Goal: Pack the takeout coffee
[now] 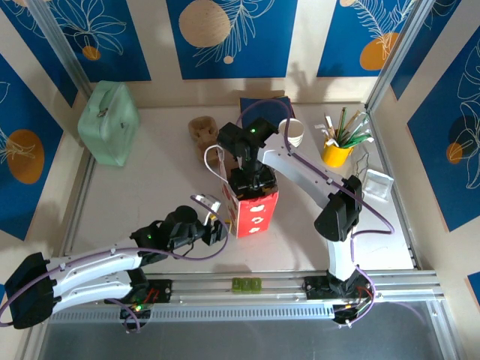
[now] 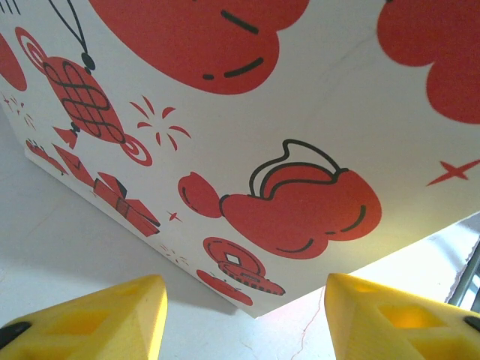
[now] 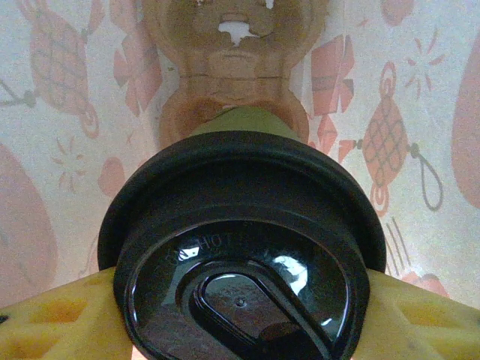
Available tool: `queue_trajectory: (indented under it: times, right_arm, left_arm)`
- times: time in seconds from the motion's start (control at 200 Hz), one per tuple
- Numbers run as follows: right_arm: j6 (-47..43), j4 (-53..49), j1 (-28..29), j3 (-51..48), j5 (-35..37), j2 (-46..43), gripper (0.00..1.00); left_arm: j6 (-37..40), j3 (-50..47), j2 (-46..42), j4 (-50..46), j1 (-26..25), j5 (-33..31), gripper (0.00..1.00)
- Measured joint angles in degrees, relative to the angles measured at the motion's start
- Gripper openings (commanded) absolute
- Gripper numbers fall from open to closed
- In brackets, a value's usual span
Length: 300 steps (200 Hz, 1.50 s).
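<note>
The takeout coffee [image 3: 241,247], a small cup under a black round lid [image 3: 247,285], sits between the yellow fingers [image 3: 60,319] of my right gripper [image 3: 241,315], which is shut on it. It hangs inside the white paper bag with red prints [image 1: 255,212], whose inner walls [image 3: 420,112] surround it. A brown pulp cup carrier [image 3: 236,67] lies below the cup at the bag's bottom. My right gripper [image 1: 251,180] reaches into the bag's open top. My left gripper [image 2: 244,326] stands open by the bag's lower corner [image 2: 259,307], apart from it and holding nothing.
A mint green case [image 1: 109,122] sits at the back left. Another brown carrier [image 1: 202,131], a stack of cups [image 1: 294,133] and a yellow cup of sticks [image 1: 337,152] stand along the back. A clear stand [image 1: 377,184] is at the right.
</note>
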Motion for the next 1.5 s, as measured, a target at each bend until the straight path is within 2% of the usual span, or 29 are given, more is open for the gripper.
queue_trajectory:
  times: [0.92,1.501]
  right_arm:
    - [-0.63,7.89,0.07,-7.87,0.11,-1.31,0.61]
    - [-0.48,8.61,0.66,-9.03,0.52,-2.29,0.61]
  left_arm:
    - [-0.02,-0.22,0.02,-0.02,0.0,-0.22,0.58]
    - [-0.04,-0.66,0.57,0.0,-0.02,-0.44,0.58]
